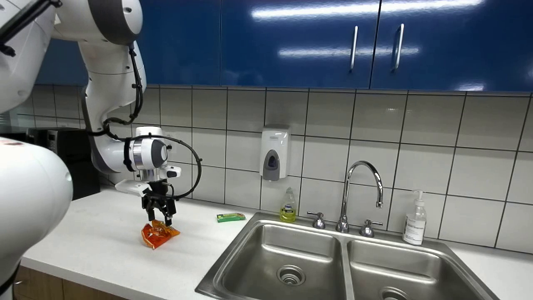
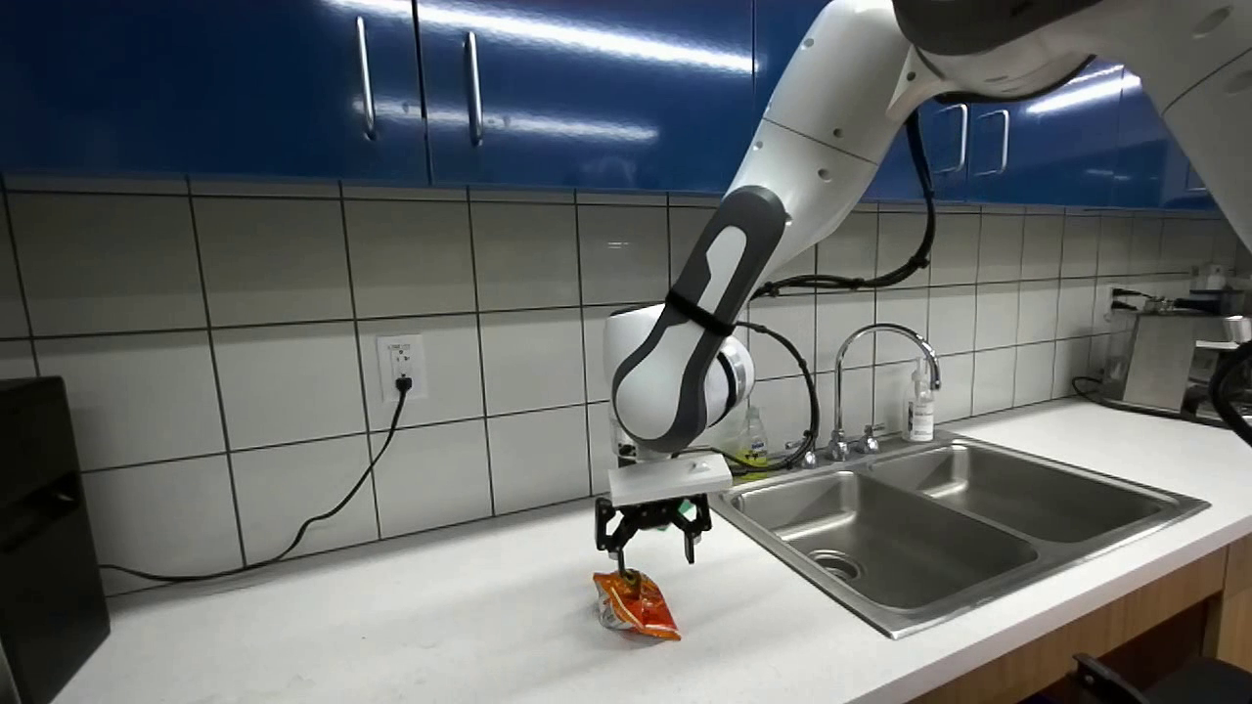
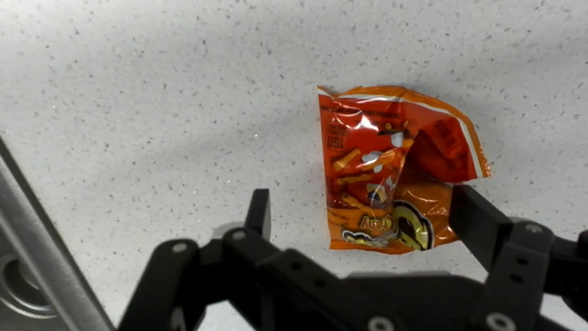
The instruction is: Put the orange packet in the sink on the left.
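Observation:
The orange packet (image 1: 157, 236) lies crumpled on the white counter; it also shows in an exterior view (image 2: 638, 608) and in the wrist view (image 3: 358, 170). My gripper (image 1: 159, 221) is open just above it, pointing down; it also shows in an exterior view (image 2: 655, 564). In the wrist view, the gripper (image 3: 360, 197) has its fingers wide apart, with much of the packet between them. The right finger overlaps the packet's edge; I cannot tell if it touches. The left sink basin (image 1: 254, 266) shows in both exterior views (image 2: 910, 562). The sink's rim (image 3: 41, 243) is at the wrist view's left.
A small green pack (image 1: 231, 217) lies between packet and sink. A yellow soap bottle (image 1: 288, 207), faucet (image 1: 344, 200) and pump bottle (image 1: 414, 223) stand behind the basins. A dispenser (image 1: 275, 152) hangs on the wall. A black appliance (image 2: 49, 518) stands on the counter.

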`<state>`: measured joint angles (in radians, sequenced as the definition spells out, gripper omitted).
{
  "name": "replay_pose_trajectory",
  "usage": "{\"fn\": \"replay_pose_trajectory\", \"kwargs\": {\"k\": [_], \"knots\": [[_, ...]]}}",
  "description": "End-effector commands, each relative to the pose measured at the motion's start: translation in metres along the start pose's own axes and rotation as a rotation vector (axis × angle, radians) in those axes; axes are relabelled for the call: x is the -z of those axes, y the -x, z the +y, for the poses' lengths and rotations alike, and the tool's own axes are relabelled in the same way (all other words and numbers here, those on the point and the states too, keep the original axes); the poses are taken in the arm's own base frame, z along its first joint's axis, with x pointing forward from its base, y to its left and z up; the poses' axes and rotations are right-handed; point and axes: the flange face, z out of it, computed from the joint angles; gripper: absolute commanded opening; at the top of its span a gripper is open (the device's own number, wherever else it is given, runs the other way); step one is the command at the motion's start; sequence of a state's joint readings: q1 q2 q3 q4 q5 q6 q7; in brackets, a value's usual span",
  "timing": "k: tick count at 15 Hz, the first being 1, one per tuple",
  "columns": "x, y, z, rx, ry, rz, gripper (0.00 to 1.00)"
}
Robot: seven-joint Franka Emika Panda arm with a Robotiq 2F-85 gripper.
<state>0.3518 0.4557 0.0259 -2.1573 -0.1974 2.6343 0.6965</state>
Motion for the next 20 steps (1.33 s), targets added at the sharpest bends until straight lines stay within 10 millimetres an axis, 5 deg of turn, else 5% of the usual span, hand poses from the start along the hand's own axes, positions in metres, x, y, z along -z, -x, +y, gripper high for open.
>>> {"fn": "replay_pose_trajectory", "kwargs": {"k": [1,5,6,7,16,20], "knots": [[-0.008,-0.011,-0.01,-0.029,0.016,0.002,1.0],[-0.015,-0.015,-0.015,-0.03,0.022,0.001,1.0],[-0.016,-0.015,-0.015,-0.03,0.021,0.0,0.75],[-0.017,-0.016,-0.016,-0.029,0.021,-0.001,0.74],[-0.023,-0.017,-0.017,-0.033,0.025,-0.011,0.02],[-0.026,-0.017,-0.014,-0.043,0.025,-0.019,0.0]]}}
